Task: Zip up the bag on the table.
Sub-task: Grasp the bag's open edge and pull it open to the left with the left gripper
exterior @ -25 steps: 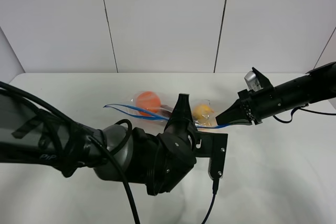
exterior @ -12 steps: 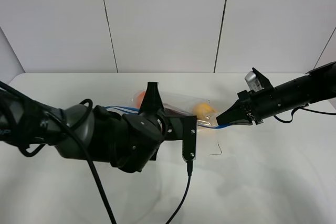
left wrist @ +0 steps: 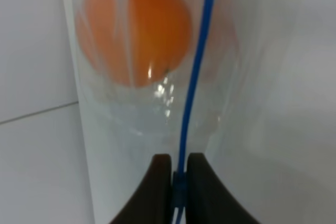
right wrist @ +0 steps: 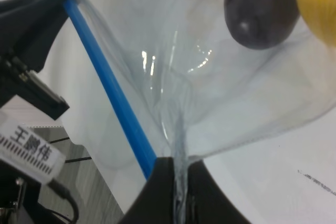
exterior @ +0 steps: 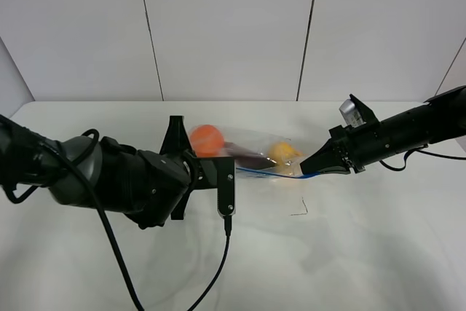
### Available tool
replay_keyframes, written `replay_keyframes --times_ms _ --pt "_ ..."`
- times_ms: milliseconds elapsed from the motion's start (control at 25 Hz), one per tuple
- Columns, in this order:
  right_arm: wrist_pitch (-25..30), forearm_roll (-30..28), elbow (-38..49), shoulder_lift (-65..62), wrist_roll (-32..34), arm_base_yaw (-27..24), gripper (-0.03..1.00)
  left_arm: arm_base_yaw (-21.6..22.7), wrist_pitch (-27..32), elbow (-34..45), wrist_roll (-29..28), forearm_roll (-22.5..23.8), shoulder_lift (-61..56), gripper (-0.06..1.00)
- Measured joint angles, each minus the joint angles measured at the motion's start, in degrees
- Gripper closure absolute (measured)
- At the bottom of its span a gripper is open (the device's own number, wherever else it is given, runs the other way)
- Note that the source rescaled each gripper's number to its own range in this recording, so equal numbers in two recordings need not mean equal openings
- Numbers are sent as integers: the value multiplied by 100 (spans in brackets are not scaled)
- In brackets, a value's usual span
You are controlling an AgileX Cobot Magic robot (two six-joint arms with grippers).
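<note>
1. The bag [exterior: 255,145], clear plastic, is stretched between the two tools over the middle of the tabletop [exterior: 364,245], towards its far edge. An orange toy [exterior: 206,140], a purple toy [exterior: 251,156] and a yellow toy [exterior: 282,154] are seen through it.
2. The right tool [exterior: 311,171] is clamped shut on the bag's right end, with the film and the blue strip [exterior: 271,173] pinched between its jaws. It has not been moved over the last second.
3. The left tool [left wrist: 178,165] is closed narrowly on the strip, which is seen running on as one blue line past the orange toy.
4. Over the last second the left tool has been drawn leftwards along the strip, from beside the yellow toy to beyond the orange toy.
5. The two blue lips that gaped apart on the left a second ago are no longer seen. A single closed line is now shown from the right tool towards the left arm [exterior: 109,172].
6. Most of the zip is judged closed. Its last stretch is hidden behind the left arm, so it cannot be told whether the end has been reached. A short further pull may be needed.
</note>
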Motion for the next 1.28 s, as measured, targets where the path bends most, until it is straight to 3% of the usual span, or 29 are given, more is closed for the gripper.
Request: replay_keyframes --times_ms 480,1280 --pt "0 5 0 0 4 0 97 781 -43 0 119 0 -28 94" --pt "1 9 -4 0 4 0 97 1129 -177 0 282 -3 -39 94"
